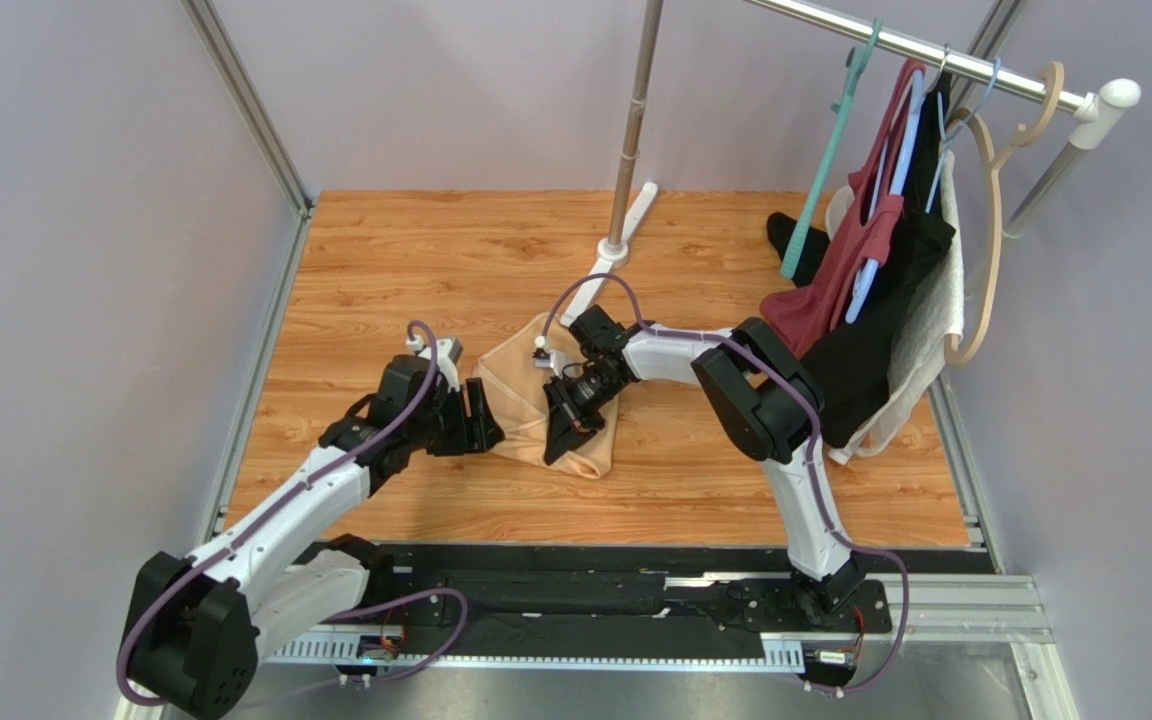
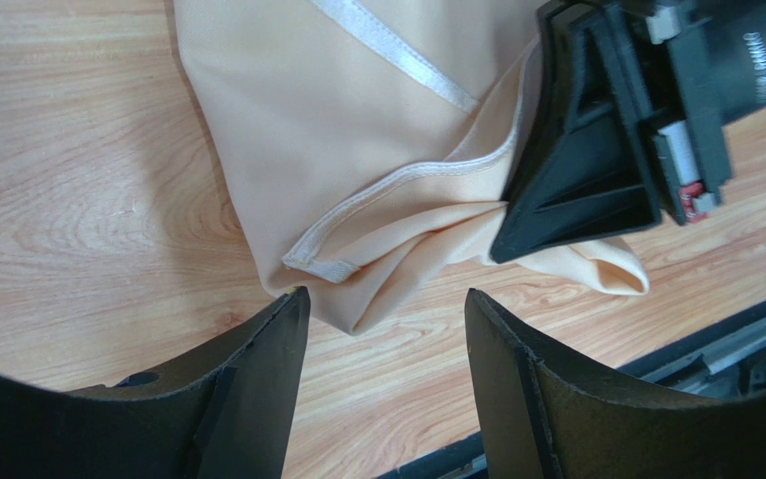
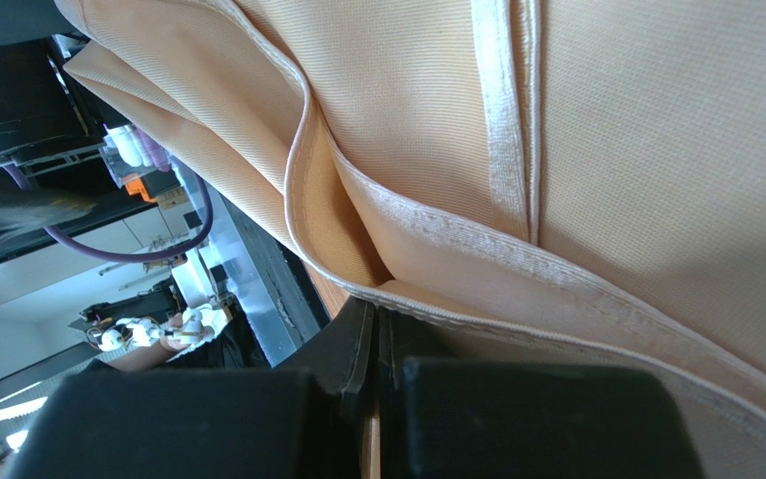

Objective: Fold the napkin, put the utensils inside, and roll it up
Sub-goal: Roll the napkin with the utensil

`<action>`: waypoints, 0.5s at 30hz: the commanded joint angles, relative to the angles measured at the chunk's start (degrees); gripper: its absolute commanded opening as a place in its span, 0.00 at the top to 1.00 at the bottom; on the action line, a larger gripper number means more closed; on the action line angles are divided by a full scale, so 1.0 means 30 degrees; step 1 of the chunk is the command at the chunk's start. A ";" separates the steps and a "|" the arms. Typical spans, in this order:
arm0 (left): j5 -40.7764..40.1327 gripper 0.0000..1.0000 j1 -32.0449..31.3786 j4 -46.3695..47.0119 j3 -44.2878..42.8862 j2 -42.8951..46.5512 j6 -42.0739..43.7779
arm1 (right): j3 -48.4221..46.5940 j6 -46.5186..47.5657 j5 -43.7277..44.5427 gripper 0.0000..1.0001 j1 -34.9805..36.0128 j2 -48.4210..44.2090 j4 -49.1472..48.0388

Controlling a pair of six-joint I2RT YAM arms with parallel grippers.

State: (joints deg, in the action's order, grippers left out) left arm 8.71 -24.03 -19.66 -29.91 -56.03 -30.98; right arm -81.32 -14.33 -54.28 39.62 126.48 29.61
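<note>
Hanging garments (image 1: 875, 285), pole foot (image 1: 612, 248) beyond bunched napkin (image 1: 515, 383).

Nothing fully legible anywhere. Only a few short lines of tiny white print in the left wrist view, on the black round housing (image 2: 762, 55) behind the right gripper (image 2: 505, 244), at the upper right corner of that view. Too small and blurred to make out a single letter or digit. Top view too coarse for any marking; none made out in the right wrist view either.
</note>
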 commanded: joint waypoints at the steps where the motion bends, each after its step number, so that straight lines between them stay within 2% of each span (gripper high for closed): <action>1: 0.1018 0.32 -0.0105 -0.1618 -0.1102 0.1186 -0.0598 | -0.0462 -0.0263 0.0691 1.00 -0.0081 0.0323 0.0064; 7: 0.5793 0.32 -0.0105 -0.0540 -0.1134 -0.1563 -0.1447 | -0.0404 -0.0293 0.0808 1.00 -0.0110 0.0234 0.0092; 11: 0.6530 0.32 -0.0105 0.0662 -0.1425 -0.2621 -0.1713 | -0.0375 -0.0351 0.0867 1.00 -0.0080 0.0205 0.0034; 15: 0.6821 0.33 -0.0192 0.0607 -0.1865 -0.2595 -0.1860 | -0.0345 -0.0468 0.0926 1.00 -0.0080 0.0088 -0.0054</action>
State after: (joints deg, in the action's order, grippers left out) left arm 25.08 -24.03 -20.32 -32.29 -64.75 -35.00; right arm -81.38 -15.07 -53.93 39.62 126.48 29.74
